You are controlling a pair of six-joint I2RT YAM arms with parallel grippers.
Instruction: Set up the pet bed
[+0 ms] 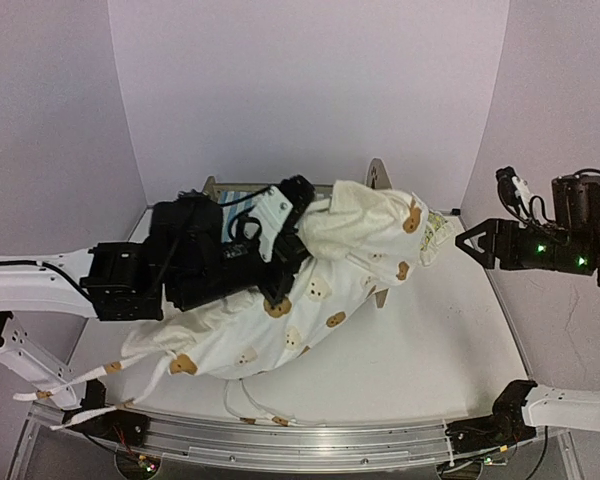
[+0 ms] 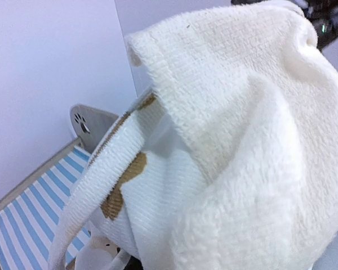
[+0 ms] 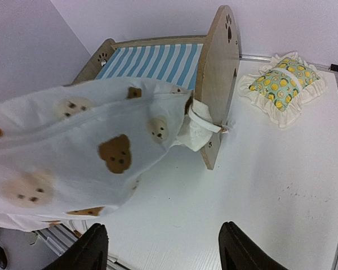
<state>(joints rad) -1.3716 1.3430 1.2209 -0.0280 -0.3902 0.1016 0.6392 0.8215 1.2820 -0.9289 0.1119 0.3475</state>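
Grips bear-print cushion (image 1: 350, 250) in left hand (image 1: 278, 290) above pet bed (image 3: 158, 59), not yet laid flat; right hand (image 3: 166, 250) wide, empty; lemon-print pillow (image 3: 283, 81) unplaced at bed's 3 o'clock.

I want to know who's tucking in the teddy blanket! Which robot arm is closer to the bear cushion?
Left. The left gripper is right against the bear-print cushion; the right gripper hangs apart, off its right end.
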